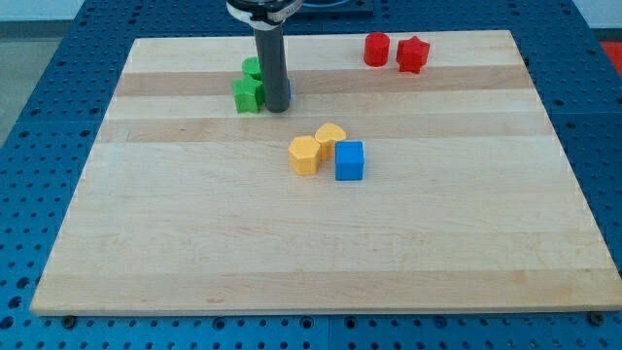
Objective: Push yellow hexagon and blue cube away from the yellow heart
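Note:
The yellow hexagon (304, 155), the yellow heart (330, 137) and the blue cube (349, 160) sit bunched together near the middle of the wooden board (311, 243). The hexagon touches the heart's left side, and the cube touches its lower right. My tip (277, 109) is up and to the left of this cluster, well apart from it, beside the green blocks.
Two green blocks (249, 94) (253, 68) stand just left of my rod, with a blue block (287, 92) mostly hidden behind it. A red cylinder (376, 49) and a red star-like block (412, 54) sit near the view's top edge, right of centre.

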Controlling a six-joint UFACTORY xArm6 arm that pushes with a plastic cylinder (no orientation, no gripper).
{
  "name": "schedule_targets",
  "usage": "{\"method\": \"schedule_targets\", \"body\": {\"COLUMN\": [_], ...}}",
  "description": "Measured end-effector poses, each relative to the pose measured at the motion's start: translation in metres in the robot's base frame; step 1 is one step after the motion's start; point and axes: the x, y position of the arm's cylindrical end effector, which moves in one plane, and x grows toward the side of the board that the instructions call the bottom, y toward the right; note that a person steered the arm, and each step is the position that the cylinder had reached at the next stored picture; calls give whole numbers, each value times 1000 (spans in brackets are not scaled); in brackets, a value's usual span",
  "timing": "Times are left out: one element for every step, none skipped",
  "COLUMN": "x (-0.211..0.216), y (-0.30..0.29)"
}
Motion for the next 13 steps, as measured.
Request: {"method": "schedule_targets", "body": {"x": [0,12,85,124,127,124,124,114,92,71,53,37,31], "y": [53,145,198,194,168,121,80,47,19,-5,-23,-33,-40]}}
